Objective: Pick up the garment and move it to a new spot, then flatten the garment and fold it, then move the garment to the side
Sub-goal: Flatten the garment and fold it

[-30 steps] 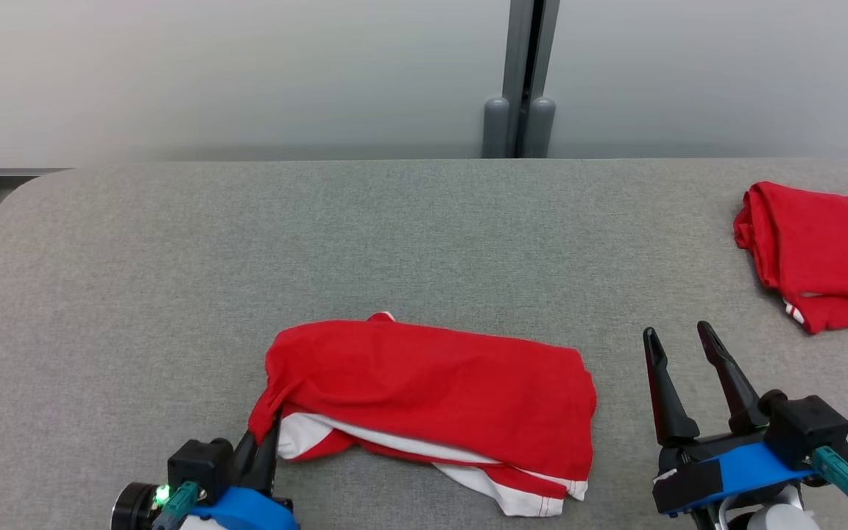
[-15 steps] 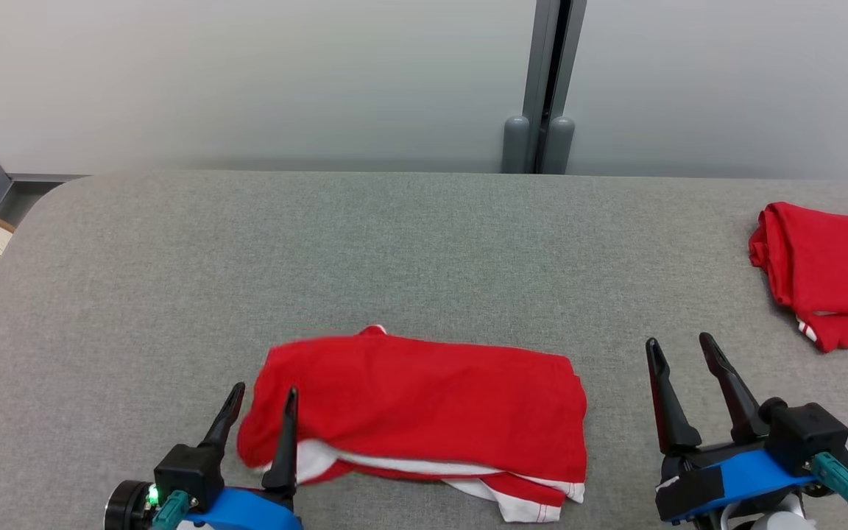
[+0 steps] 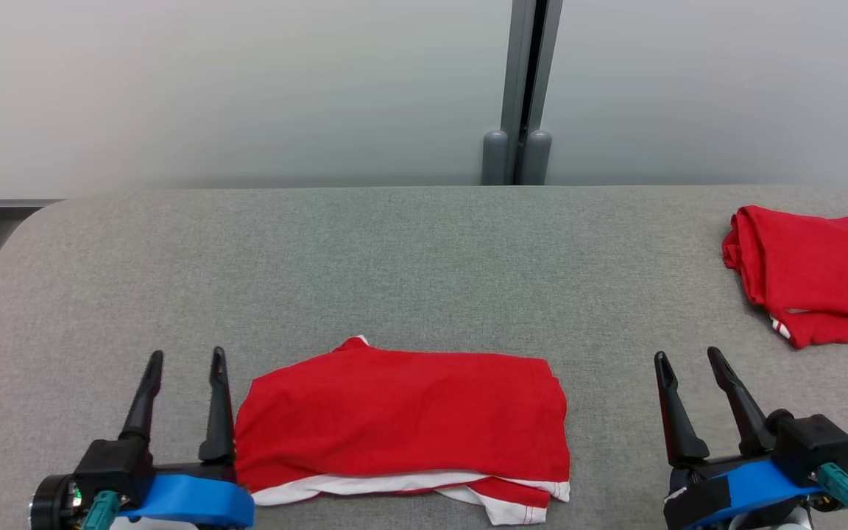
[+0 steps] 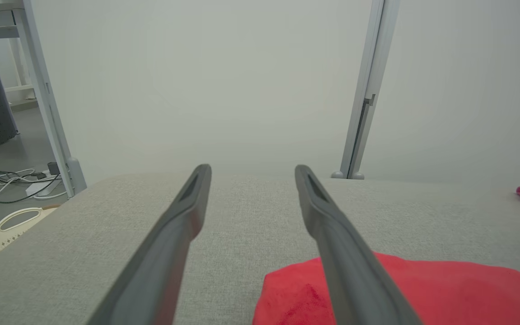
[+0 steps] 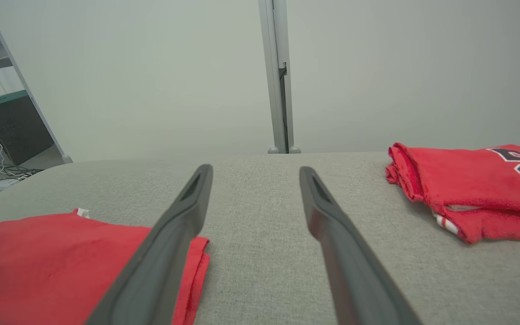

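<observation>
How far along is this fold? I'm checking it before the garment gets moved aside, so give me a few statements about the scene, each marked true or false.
1. The left gripper is open and holds nothing. True.
2. The folded red garment lies on the grey table between the two grippers. True.
3. The right gripper is clamped on the garment's edge. False: it is open, over bare table, apart from the garment.
4. A second red garment lies at the table's far left. False: it lies at the far right.
5. White trim shows along the folded garment's near edge. True.
</observation>
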